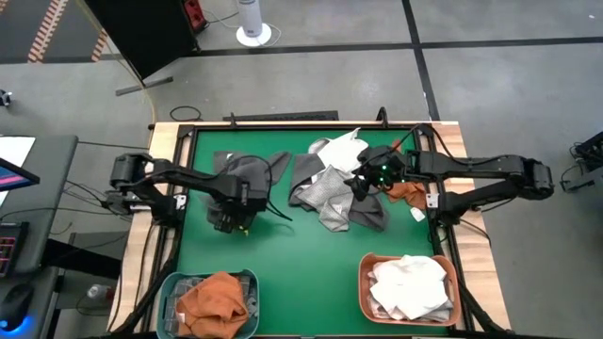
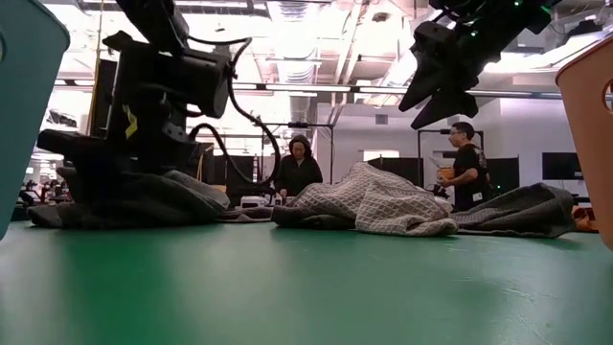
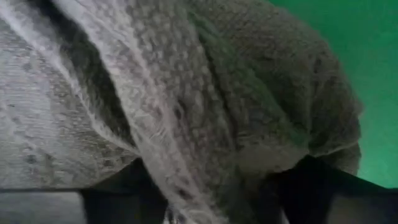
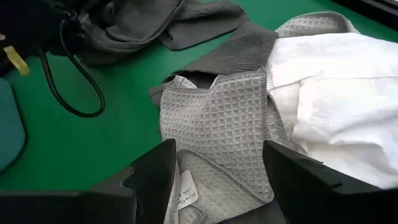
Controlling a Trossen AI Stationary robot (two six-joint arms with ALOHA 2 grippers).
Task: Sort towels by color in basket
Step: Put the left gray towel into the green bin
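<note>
The left tool (image 1: 229,215) presses into a dark grey towel (image 1: 247,171) on the green worktop (image 1: 301,254); its grip cannot be told. Beyond, the right tool (image 4: 214,171) hangs spread and empty above the light grey towel (image 4: 214,118), beside the white towel (image 4: 339,93).

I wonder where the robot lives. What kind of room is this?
Probably a big robot lab or workshop. The green table sits on a bare grey floor, long ceiling lights hang overhead, and people work at benches behind it.
</note>
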